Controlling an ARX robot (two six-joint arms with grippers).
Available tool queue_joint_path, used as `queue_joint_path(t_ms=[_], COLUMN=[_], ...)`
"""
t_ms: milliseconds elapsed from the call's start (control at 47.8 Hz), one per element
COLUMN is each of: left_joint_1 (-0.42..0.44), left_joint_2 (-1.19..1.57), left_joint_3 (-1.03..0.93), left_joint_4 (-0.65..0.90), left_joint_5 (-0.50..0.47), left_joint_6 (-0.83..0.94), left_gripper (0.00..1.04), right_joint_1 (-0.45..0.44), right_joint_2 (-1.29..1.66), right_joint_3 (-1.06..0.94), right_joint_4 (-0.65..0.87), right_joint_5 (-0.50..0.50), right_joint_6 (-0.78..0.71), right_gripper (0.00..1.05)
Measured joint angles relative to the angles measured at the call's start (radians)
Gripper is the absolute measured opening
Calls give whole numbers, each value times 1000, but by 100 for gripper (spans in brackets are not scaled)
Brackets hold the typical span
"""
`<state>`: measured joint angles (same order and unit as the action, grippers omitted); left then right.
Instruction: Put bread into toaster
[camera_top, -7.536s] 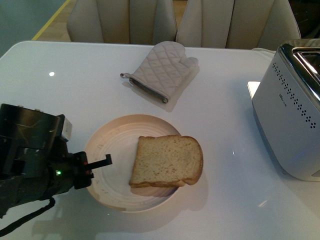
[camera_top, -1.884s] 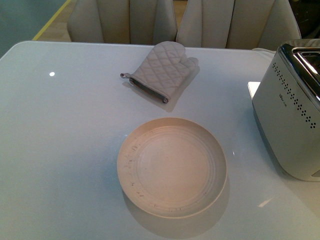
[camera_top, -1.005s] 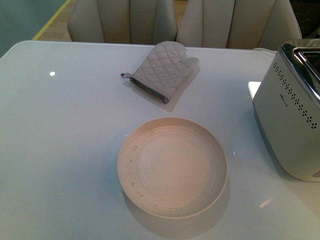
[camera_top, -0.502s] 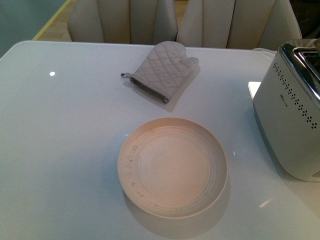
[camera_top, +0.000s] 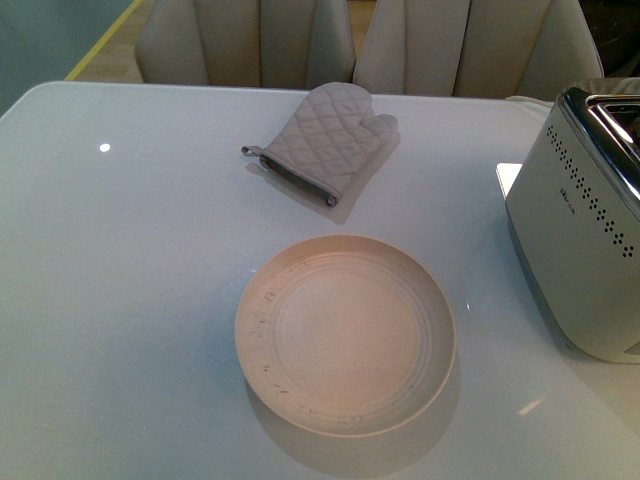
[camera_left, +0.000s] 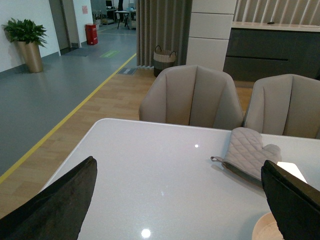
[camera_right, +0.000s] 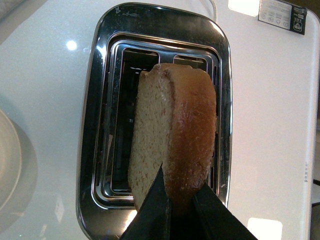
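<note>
In the right wrist view my right gripper (camera_right: 178, 197) is shut on the bread (camera_right: 175, 132), a thick tan speckled slice with a brown crust, held on edge directly above the toaster (camera_right: 100, 130). The slice hangs over the two dark slots in the chrome top. In the front view the white toaster (camera_top: 580, 240) with rows of dark holes stands at the right edge; neither arm nor the bread shows there. In the left wrist view my left gripper (camera_left: 180, 205) is open and empty, its black fingers (camera_left: 60, 205) wide apart above the white table.
An empty round cream plate (camera_top: 345, 335) sits in the middle of the white table (camera_top: 120, 280). A quilted grey oven mitt (camera_top: 325, 140) lies behind it and also shows in the left wrist view (camera_left: 247, 155). Beige chairs (camera_top: 250, 40) stand along the far edge.
The bread has left the plate, which has shifted right. The left arm has left the front view. Over the last second nothing moves in the front view.
</note>
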<state>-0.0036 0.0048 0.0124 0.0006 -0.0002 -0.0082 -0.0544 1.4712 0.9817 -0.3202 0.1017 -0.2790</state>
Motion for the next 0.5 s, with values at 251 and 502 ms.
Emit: queue_joint_path(t_ms=[251, 502], left_joint_1=[0, 0], left_joint_2=[0, 0], left_joint_3=[0, 0], left_joint_4=[0, 0], left_joint_5=[0, 0], left_joint_6=[0, 0], left_gripper=[98, 98], right_joint_1=[8, -26], right_joint_2=[35, -105], right_joint_3=[-41, -104], right_joint_4=[44, 135], right_joint_5=[-34, -92], right_joint_6=[32, 119], right_gripper=[37, 89])
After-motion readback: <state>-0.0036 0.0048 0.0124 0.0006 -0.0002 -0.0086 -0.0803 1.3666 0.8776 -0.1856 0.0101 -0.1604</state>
